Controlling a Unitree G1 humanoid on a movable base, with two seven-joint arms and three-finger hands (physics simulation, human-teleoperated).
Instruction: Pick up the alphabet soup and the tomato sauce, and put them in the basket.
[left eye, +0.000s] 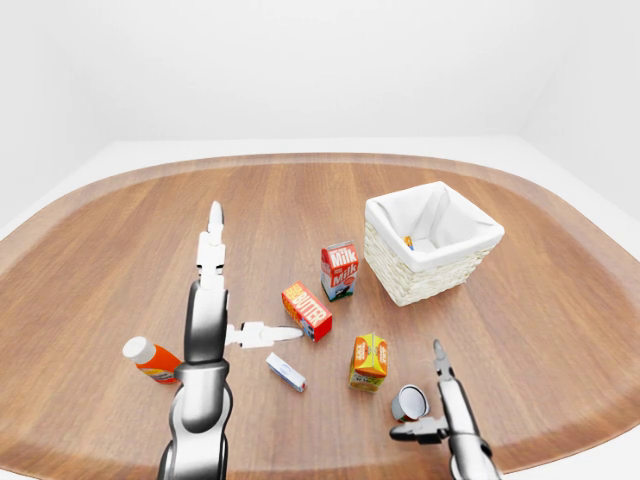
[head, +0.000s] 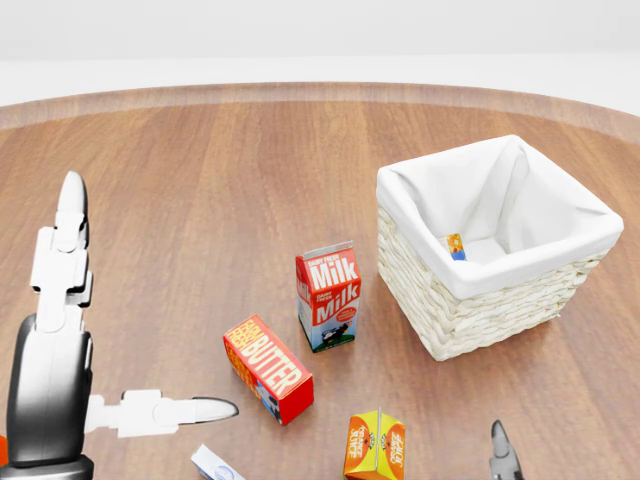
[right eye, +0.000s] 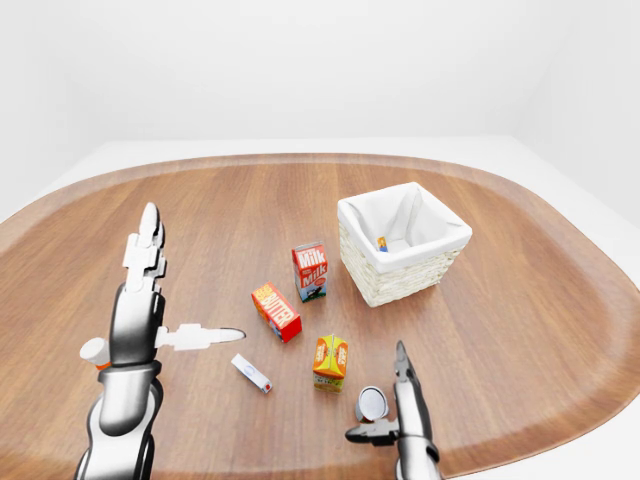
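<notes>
The can (left eye: 409, 402) stands upright on the worktop (left eye: 520, 330), just beside the right hand (left eye: 436, 405), whose spread fingers flank it without closing, apparently lining up a grasp. The basket (left eye: 432, 245) stands well beyond that hand, straight up, already holding something small. The left hand (left eye: 225, 300) hovers spread and empty, a bottle (left eye: 152, 359) down to its left, a butter box (left eye: 307, 310) just right.

Your left hand (left eye: 215, 290) is raised at left-eye view's centre-left, fingers spread; your right hand (right eye: 398, 410) sits lower right, fingers splayed.
</notes>
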